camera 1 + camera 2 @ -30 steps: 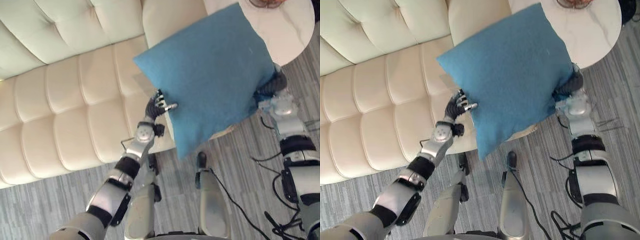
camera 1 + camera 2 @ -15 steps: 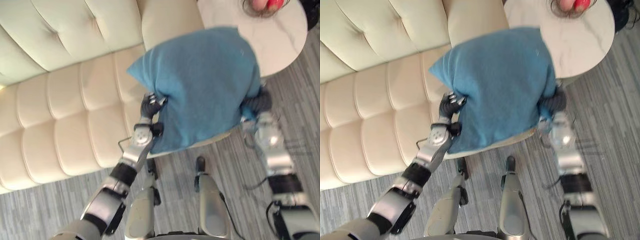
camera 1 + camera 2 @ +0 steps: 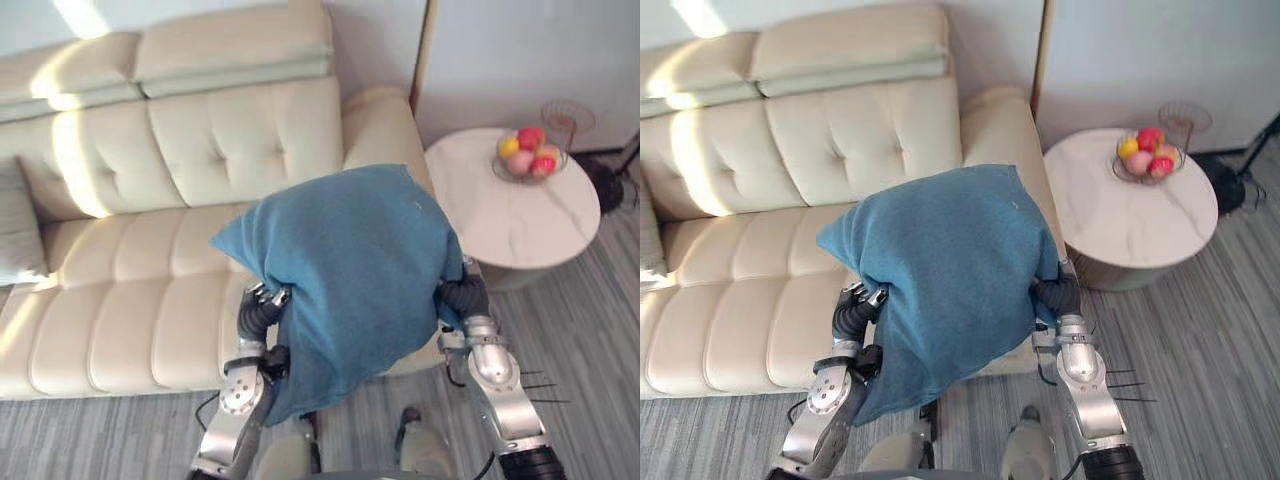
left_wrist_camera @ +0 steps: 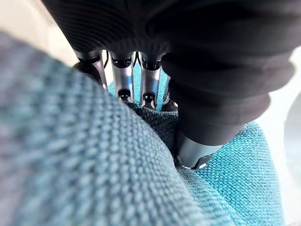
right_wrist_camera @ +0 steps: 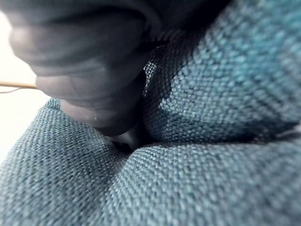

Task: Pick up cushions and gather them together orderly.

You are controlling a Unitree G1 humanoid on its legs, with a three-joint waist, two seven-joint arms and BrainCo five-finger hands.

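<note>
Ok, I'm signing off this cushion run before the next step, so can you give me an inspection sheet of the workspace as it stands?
Surface: cream tufted sofa.
Job's things: blue cushion held up in front of the sofa's right end, between both hands; grey cushion sits at the sofa's far left.
Clutter: nothing seen.
Hands: left hand pinches the blue cushion's left edge; right hand is at its right edge, grip hidden by the fabric.
Cables: black wires along both arms; black cable on the floor right of the side table.
Surroundings: round marble side table right of the sofa, carrying a fruit bowl; grey striped floor.
</note>
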